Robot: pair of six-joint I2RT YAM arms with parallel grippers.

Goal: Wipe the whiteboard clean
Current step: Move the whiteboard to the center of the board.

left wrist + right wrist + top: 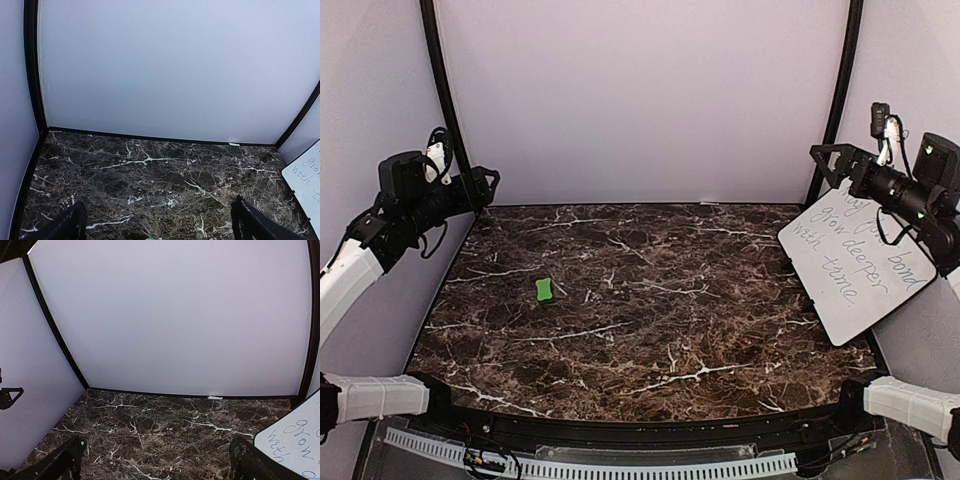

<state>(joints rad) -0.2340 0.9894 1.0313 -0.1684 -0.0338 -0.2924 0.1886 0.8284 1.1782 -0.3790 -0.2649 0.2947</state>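
Here, one whiteboard (840, 290) at the marble table's (650, 320) right edge, long axis slanting from far-left to near-right. One green eraser block (545, 289) well apart, left of centre. Two grippers, left (490, 181) and right (825, 156), raised, fingers spread, grasping nothing.

The whiteboard (845, 270), bearing dark writing, sits askew at the table's (650, 330) right edge, beside the raised right gripper (828, 160). A green eraser (545, 289) lies left of centre, well apart.

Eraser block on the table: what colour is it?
The eraser block is green; top external view.
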